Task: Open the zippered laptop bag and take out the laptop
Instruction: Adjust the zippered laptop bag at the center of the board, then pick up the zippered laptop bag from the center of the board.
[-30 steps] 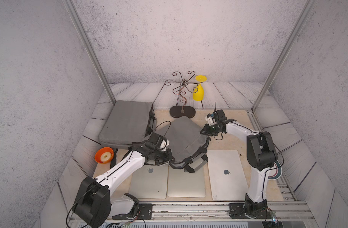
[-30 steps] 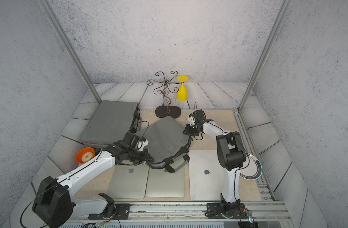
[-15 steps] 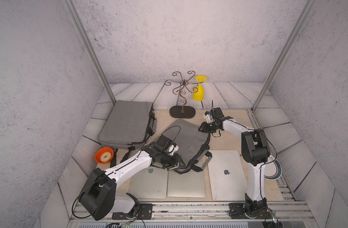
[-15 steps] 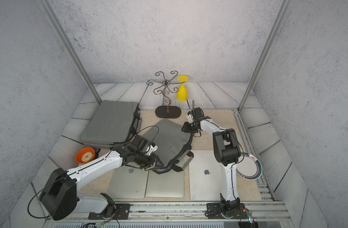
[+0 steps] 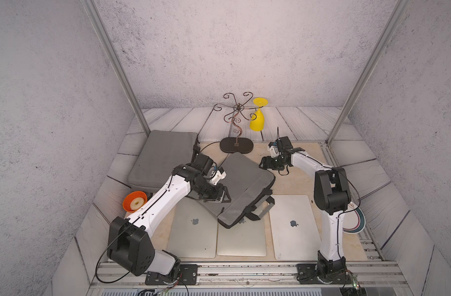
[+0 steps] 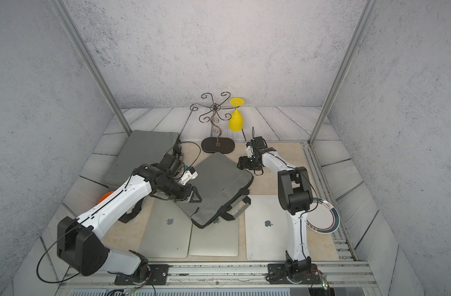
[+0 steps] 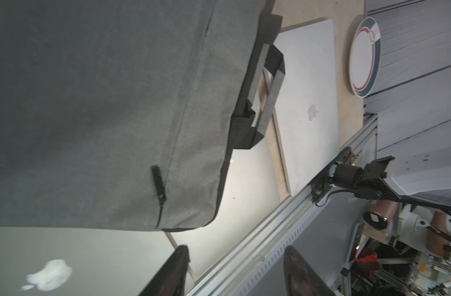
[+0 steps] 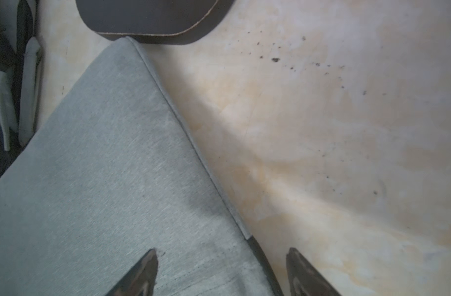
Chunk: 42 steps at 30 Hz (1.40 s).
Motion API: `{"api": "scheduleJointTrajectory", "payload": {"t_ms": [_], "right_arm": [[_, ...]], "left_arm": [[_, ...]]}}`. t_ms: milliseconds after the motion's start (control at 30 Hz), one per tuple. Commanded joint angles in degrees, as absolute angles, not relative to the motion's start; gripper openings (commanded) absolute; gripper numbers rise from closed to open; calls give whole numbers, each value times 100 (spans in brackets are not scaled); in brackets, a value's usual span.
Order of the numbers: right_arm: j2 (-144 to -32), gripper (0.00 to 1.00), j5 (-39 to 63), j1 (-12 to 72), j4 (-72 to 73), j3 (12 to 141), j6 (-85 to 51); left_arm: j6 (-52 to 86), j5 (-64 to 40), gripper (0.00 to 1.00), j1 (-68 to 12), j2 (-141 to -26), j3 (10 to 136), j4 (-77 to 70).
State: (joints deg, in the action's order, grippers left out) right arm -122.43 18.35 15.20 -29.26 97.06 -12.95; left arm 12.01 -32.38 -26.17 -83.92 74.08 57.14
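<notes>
Two sets of fingers are seen spread, and nothing is pinched by either. The left fingers (image 7: 177, 266) are held well above the laptop bag (image 7: 91, 102), apparently without touching it. A black zipper pull (image 7: 159, 185) is found on the cloth straight ahead of them, near the bag's closest corner. The right fingers (image 8: 142, 271) are set astride the opposite end. One tip is held over grey fabric and the other over bare counter (image 8: 347, 153). Between them a black strip (image 8: 260, 258) is seen, judged to be where the zipper begins.

In both top views the bag is shown lying flat in the middle of the counter. It is closed as far as can be judged, and no laptop of its own is exposed. Its long axis is laid diagonally, from the far right down toward the near left, so that one short end is faced by each arm. Its handles (image 5: 260, 207) are turned toward the near right. Three silver laptops (image 5: 293, 228) are lined along the front, and two of them are partly covered by the bag. A second grey bag (image 5: 165, 156) is left at the far left.

The pull is judged nearer the left arm. A reach down and a pinch are called for, with the far end steadied by the right.
</notes>
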Motion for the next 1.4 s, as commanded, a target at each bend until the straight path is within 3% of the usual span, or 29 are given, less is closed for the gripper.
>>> {"api": "scheduleJointTrajectory", "payload": {"t_ms": [0, 300, 600, 867, 900, 933, 1133, 1367], "right_arm": [[-11874, 81, 1633, 1468, -3127, 9799, -1138], [-11051, 84, 1652, 1407, -3181, 9257, -1070], [-10046, 86, 1721, 1371, -3173, 8279, -1076], [-9134, 87, 2402, 1371, -2956, 7202, -1275], [-8992, 96, 2441, 1370, -2913, 7051, -1307], [-8877, 99, 2467, 1371, -2893, 6936, -1335], [-8379, 99, 2479, 1370, -3193, 6495, -1270], [-8045, 99, 2429, 1371, -3481, 6289, -1221]], "left_arm": [[237, -2431, 61, -2326, -8703, 7863, 5970], [-526, -1894, 62, -1510, -10458, 9250, 5181], [-567, -1651, 64, -1116, -11465, 9272, 3565], [-906, -2477, 64, -997, -12317, 9794, 3715], [-925, -2583, 64, -995, -12401, 9835, 3737], [-923, -2617, 64, -1004, -12465, 9860, 3757], [-939, -2662, 63, -1002, -12828, 10279, 4052], [-938, -2764, 52, -1091, -13082, 10444, 4524]]}}
